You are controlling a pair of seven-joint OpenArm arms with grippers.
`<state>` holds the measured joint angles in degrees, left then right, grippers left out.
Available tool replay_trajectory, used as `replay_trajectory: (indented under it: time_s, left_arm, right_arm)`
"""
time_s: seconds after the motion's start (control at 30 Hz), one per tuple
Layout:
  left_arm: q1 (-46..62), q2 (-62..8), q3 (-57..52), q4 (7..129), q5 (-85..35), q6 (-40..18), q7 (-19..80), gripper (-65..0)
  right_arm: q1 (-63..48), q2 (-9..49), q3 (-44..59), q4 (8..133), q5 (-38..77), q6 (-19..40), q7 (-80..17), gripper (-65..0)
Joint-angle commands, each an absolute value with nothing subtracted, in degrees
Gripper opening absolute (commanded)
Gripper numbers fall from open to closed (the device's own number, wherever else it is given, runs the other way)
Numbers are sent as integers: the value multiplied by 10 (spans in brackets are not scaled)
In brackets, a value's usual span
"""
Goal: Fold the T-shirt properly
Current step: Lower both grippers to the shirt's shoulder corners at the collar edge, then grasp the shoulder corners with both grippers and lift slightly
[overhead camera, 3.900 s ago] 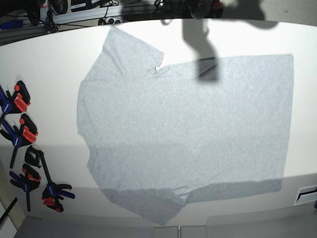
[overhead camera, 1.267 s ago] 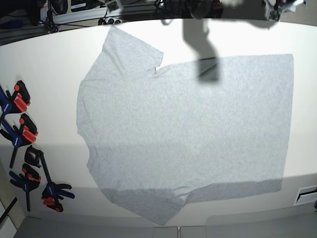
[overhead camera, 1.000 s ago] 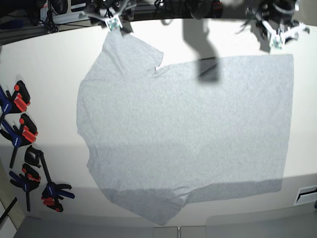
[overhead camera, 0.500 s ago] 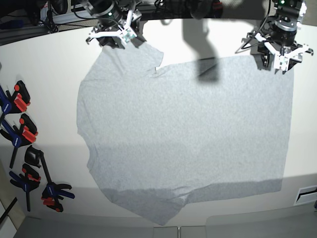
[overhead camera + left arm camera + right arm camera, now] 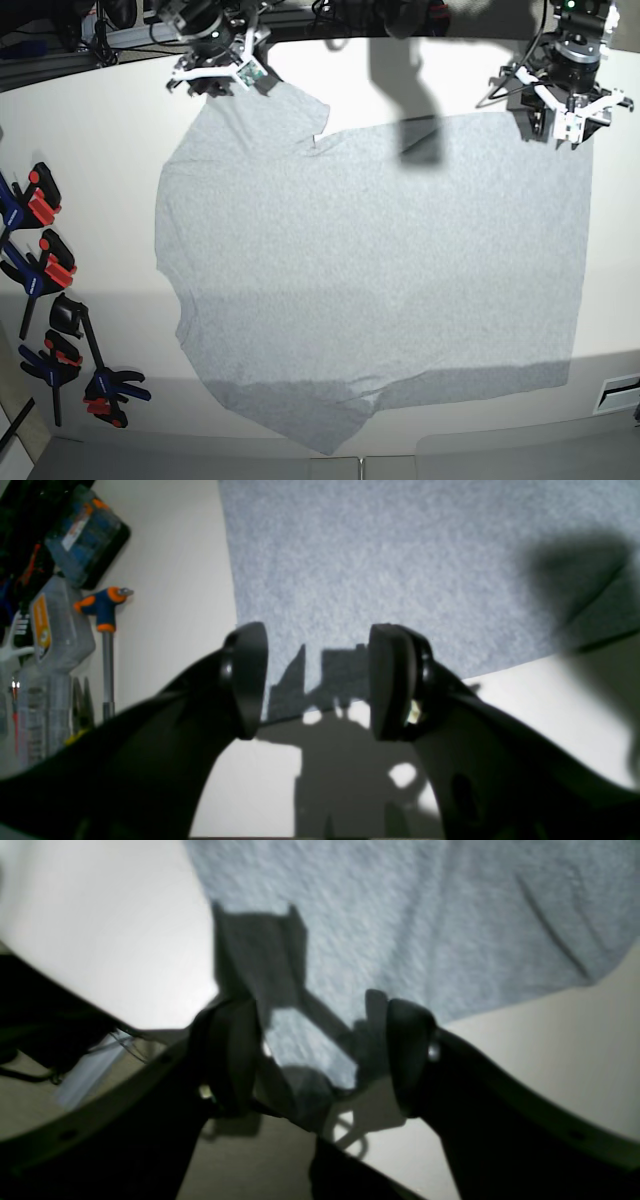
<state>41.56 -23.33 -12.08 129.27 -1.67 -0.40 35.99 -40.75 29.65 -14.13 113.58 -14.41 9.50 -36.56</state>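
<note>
The light grey T-shirt lies flat on the white table, plain side up, sleeves to the left and hem to the right. My left gripper is open over the shirt's far hem corner; in the left wrist view its jaws straddle the hem edge of the shirt. My right gripper is open at the tip of the far sleeve; in the right wrist view its jaws stand around the sleeve's edge. Neither holds the cloth.
Several blue and red clamps lie along the table's left edge. Tool boxes and an orange-handled tool sit past the shirt's hem. A dark shadow falls on the shirt's far side. A white fitting sits at the front right.
Both arms came in from the far edge and dropped onto the shirt's far corners. In the last half second the right gripper shifted slightly towards the sleeve tip; the left hardly moved.
</note>
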Motion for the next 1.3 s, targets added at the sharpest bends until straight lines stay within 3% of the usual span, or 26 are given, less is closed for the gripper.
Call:
replay_trajectory:
  time_s: [0.0, 0.1, 0.2, 0.57, 0.9, 1.17, 1.27]
  left_arm:
    - [417, -237, -124, 1303, -16, 0, 347, -345]
    - [417, -237, -124, 1303, -16, 0, 347, -345]
    - [417, -237, -124, 1303, -16, 0, 347, -345]
    - [418, -237, -124, 1303, -16, 0, 347, -345]
    - [416, -239, -124, 1291, -15, -6, 296, -345]
    - [416, -278, -123, 1151, -19, -148, 308, -345]
    - [415, -308, -123, 1080, 9, -161, 276, -345]
  right_arm:
    - [-410, 310, -139, 1137, -151, 107, -376, -280]
    - [-410, 336, -139, 1136, -150, 139, -378, -281]
    - [-409, 355, -139, 1136, -151, 142, -378, -324]
    - [-409, 358, -139, 1136, -150, 126, -359, -650]
    - [-410, 359, -139, 1137, -150, 99, -358, -650]
    - [-409, 359, -139, 1137, -150, 99, -356, -650]
    - [-409, 359, -139, 1137, -148, 98, -356, -650]
